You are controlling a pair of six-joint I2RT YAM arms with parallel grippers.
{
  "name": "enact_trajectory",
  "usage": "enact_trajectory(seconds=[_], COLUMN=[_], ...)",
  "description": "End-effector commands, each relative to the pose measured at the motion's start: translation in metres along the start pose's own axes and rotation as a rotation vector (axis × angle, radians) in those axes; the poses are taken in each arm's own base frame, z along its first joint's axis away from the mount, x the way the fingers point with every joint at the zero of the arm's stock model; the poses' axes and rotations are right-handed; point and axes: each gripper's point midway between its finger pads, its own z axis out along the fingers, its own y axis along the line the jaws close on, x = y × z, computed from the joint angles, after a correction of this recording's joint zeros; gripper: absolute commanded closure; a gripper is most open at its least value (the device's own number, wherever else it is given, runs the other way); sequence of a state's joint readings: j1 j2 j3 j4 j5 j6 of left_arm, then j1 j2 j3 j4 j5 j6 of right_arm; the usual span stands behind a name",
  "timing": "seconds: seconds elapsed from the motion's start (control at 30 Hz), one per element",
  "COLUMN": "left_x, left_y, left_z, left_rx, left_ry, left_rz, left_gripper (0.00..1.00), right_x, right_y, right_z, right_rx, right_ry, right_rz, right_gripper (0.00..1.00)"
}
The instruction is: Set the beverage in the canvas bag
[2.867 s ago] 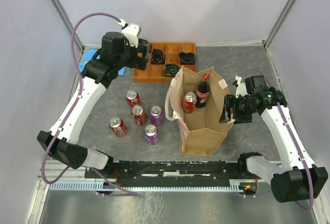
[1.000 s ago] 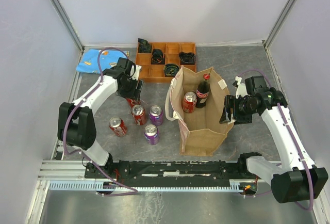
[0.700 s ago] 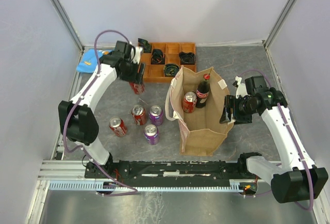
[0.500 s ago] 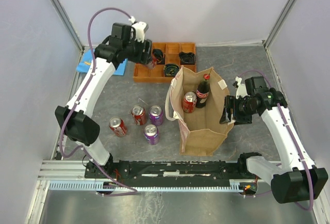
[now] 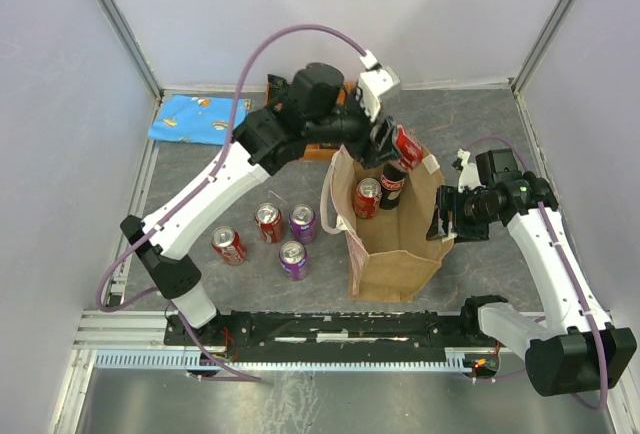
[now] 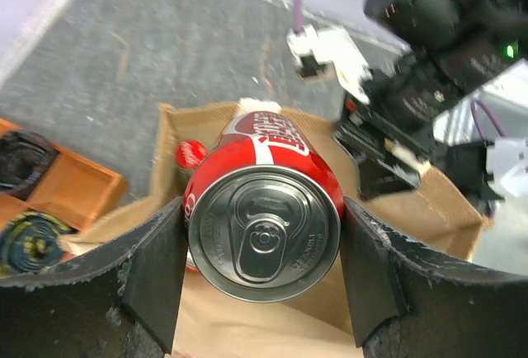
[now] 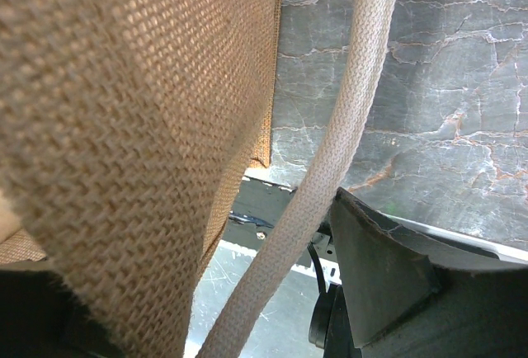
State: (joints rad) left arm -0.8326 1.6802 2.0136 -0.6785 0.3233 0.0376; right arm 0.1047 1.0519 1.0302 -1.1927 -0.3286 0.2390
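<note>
Centre-right: canvas bag upright, mouth open, containing cola bottle and red can. Left gripper over bag's far rim, clamped on tilted beverage can. Right gripper at bag's right rim. Left of bag, on table: two loose red cans, two purple cans. Upper left: blue cloth.

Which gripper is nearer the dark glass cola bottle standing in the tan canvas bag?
Left. The left gripper, holding a red soda can, hovers just above the bottle; the right gripper is at the bag's right wall.
</note>
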Motion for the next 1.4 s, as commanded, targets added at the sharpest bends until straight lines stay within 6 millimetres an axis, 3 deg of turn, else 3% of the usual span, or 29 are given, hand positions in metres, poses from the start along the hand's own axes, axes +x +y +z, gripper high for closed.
enact_trajectory(seconds=[0.0, 0.13, 0.2, 0.33, 0.63, 0.8, 1.37], left_x=[-0.002, 0.038, 0.064, 0.096, 0.133, 0.158, 0.199], left_y=[-0.024, -0.033, -0.032, -0.027, -0.025, -0.016, 0.001], left_z=[0.001, 0.022, 0.035, 0.059, 0.114, 0.134, 0.153], left_rx=[0.047, 0.057, 0.050, 0.028, 0.003, -0.028, -0.099], left_ry=[-0.045, 0.019, 0.068, 0.120, 0.165, 0.210, 0.297], left_rz=[0.074, 0.088, 0.091, 0.095, 0.087, 0.089, 0.128], left_gripper=[0.97, 0.97, 0.97, 0.97, 0.97, 0.97, 0.97], right_x=[0.007, 0.010, 0.010, 0.009, 0.010, 0.014, 0.020], right_y=[-0.002, -0.002, -0.002, -0.002, -0.002, -0.003, -0.003], right_z=[-0.004, -0.003, -0.003, -0.004, -0.004, -0.004, -0.002], right_rx=[0.016, 0.014, 0.014, 0.011, 0.011, 0.011, 0.004], right_ry=[-0.002, 0.002, 0.003, 0.000, 0.005, 0.007, 0.008], right_rz=[-0.007, -0.005, -0.005, -0.008, -0.009, -0.010, -0.002], right_gripper=[0.26, 0.26, 0.26, 0.26, 0.26, 0.26, 0.26])
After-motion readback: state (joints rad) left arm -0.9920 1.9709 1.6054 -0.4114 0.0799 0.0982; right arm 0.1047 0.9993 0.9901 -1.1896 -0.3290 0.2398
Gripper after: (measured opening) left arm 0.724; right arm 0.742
